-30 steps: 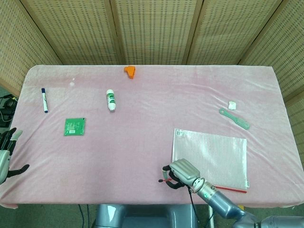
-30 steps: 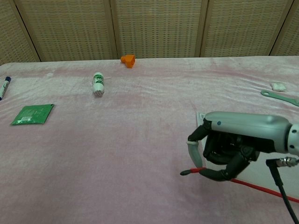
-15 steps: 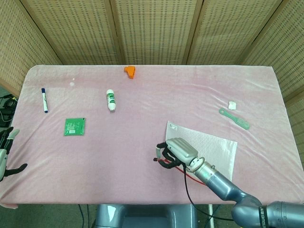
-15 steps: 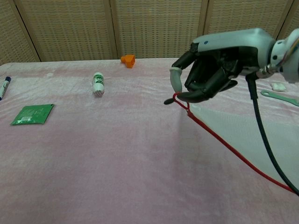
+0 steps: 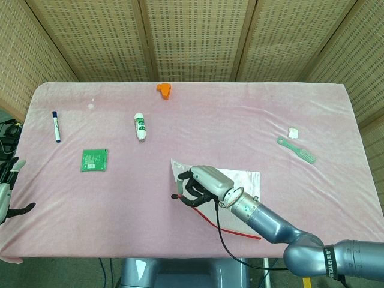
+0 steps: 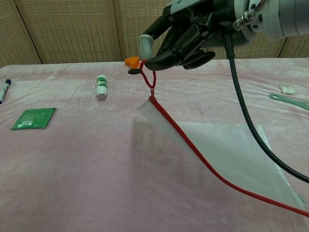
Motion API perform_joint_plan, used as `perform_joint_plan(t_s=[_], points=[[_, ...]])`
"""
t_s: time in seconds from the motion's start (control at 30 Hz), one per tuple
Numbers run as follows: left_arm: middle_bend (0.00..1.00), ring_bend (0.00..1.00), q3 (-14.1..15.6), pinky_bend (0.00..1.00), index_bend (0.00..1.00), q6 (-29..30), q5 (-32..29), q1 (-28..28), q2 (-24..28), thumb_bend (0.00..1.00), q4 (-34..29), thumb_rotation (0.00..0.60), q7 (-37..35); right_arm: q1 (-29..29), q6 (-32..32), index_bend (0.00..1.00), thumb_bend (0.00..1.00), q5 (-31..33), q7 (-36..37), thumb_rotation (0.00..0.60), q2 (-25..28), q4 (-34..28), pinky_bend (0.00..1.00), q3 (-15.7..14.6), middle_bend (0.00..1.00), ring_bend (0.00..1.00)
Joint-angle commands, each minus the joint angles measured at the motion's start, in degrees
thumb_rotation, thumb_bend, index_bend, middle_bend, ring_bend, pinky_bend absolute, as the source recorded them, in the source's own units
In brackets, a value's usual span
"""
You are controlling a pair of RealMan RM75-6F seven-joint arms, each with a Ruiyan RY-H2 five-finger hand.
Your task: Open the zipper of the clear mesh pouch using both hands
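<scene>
Mesh pouch (image 6: pixel 227 154) is hanging limp by one corner above the pink worktop (image 5: pixel 198 120), its far end resting there. Right robot hand (image 6: pixel 186 31) is pinching the red zipper pull (image 6: pixel 146 77). Left robot hand (image 5: pixel 6 195) is waiting at the edge, holding nothing. Being light and floppy, the pouch probably needs bracing beside the zipper.

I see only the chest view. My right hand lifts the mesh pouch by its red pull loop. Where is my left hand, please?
Observer: The left hand is at the table's far left edge, far from the clear mesh pouch.
Operator: Does it hold something?
Observer: No, its fingers are apart and empty.
Operator: Is anything between it and the pouch?
Observer: Only bare pink cloth along the front edge; the green packet lies further back.
</scene>
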Motion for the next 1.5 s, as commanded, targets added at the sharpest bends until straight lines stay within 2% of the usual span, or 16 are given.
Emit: perform_joint_plan(t_s=[0.03, 0.1, 0.13, 0.17, 0.23, 0.3, 0.37, 0.43, 0.47, 0.6, 0.77, 0.97, 1.17, 1.3, 1.5], points=[[0.00, 0.00, -0.78, 0.00, 0.00, -1.38, 1.62, -2.01, -1.61, 0.00, 2.51, 0.600, -2.98, 0.17, -1.05, 0.83, 1.00, -0.17, 2.01, 0.600, -0.32, 1.28, 1.00, 0.32, 0.98, 0.94], [0.01, 0.00, -1.21, 0.00, 0.00, -1.98, 3.08, -3.39, -2.63, 0.00, 4.32, 0.600, -5.38, 0.24, -2.04, 0.83, 1.00, -0.23, 3.34, 0.600, -0.26, 2.02, 1.00, 0.57, 0.98, 0.94], [0.04, 0.02, -1.54, 0.03, 0.00, -2.13, 4.13, -4.29, -3.26, 0.00, 5.28, 0.600, -6.77, 0.24, -2.54, 0.83, 1.00, -0.25, 4.07, 0.600, -0.24, 2.40, 1.00, 0.71, 0.98, 0.94], [0.15, 0.10, -1.97, 0.11, 0.00, -2.51, 6.06, -5.91, -4.22, 0.00, 6.62, 0.600, -9.09, 0.18, -3.10, 0.83, 1.00, -0.20, 5.16, 0.600, -0.27, 2.97, 1.00, 0.95, 0.98, 0.94], [0.43, 0.33, -2.09, 0.33, 0.00, -3.75, 9.25, -8.68, -5.66, 0.00, 8.85, 0.600, -13.33, 0.07, -3.76, 0.83, 1.00, -0.33, 6.63, 0.600, -0.36, 3.79, 1.00, 1.33, 0.98, 0.94], [0.69, 0.57, -1.99, 0.62, 0.04, -4.21, 11.12, -10.21, -6.55, 0.00, 10.41, 0.600, -15.79, -0.01, -4.08, 0.83, 1.00, -0.52, 7.41, 0.600, -0.39, 4.19, 1.00, 1.52, 0.98, 0.94], [0.81, 0.70, -1.67, 0.80, 0.11, -5.74, 16.46, -15.11, -9.74, 0.00, 13.80, 0.600, -21.77, -0.26, -4.69, 0.83, 1.00, -0.31, 9.56, 0.600, -0.35, 4.84, 1.00, 2.25, 0.98, 0.94], [0.94, 0.84, -1.43, 0.96, 0.22, -6.58, 18.94, -18.44, -13.34, 0.00, 17.67, 0.600, -26.10, -0.43, -5.40, 0.83, 1.00, -0.42, 11.06, 0.600, -0.11, 5.20, 1.00, 2.82, 0.98, 0.94], [0.98, 0.87, -1.32, 1.00, 0.26, -7.01, 19.43, -19.61, -14.70, 0.00, 18.50, 0.600, -28.24, -0.48, -5.65, 0.83, 1.00, -0.51, 11.54, 0.600, 0.04, 5.32, 1.00, 2.98, 0.98, 0.94], [1.00, 0.89, -1.20, 1.00, 0.27, -8.84, 20.37, -23.92, -19.70, 0.00, 21.00, 0.600, -33.71, -0.26, -6.51, 0.83, 1.00, -0.81, 12.36, 0.600, 0.67, 6.02, 1.00, 3.01, 0.98, 0.94], [1.00, 0.89, -2.35, 1.00, 0.30, -11.44, 19.49, -29.05, -24.34, 0.00, 20.56, 0.600, -39.51, 0.60, -7.29, 0.83, 1.00, -0.20, 13.10, 0.600, 0.90, 7.43, 1.00, 2.77, 0.98, 0.94], [1.00, 0.89, -3.81, 1.00, 0.32, -13.98, 17.76, -33.57, -26.92, 0.00, 20.77, 0.600, -44.82, 1.70, -7.91, 0.83, 1.00, 0.90, 13.80, 0.600, 1.48, 8.96, 1.00, 2.94, 0.98, 0.94], [1.00, 0.89, -3.92, 1.00, 0.35, -16.09, 16.52, -36.58, -27.66, 0.00, 19.47, 0.600, -49.19, 2.15, -8.36, 0.83, 1.00, 1.50, 14.77, 0.600, 1.64, 10.33, 1.00, 2.95, 0.98, 0.94], [1.00, 0.89, -3.57, 1.00, 0.40, -17.42, 15.98, -38.25, -28.44, 0.00, 19.86, 0.600, -49.43, 2.35, -8.69, 0.83, 1.00, 1.41, 15.08, 0.600, 1.62, 10.85, 1.00, 2.64, 0.98, 0.94], [1.00, 0.89, -3.41, 1.00, 0.39, -18.10, 15.48, -40.10, -29.31, 0.00, 19.77, 0.600, -47.70, 2.61, -8.75, 0.83, 1.00, 1.21, 15.44, 0.600, 1.53, 11.02, 1.00, 2.47, 0.98, 0.94]])
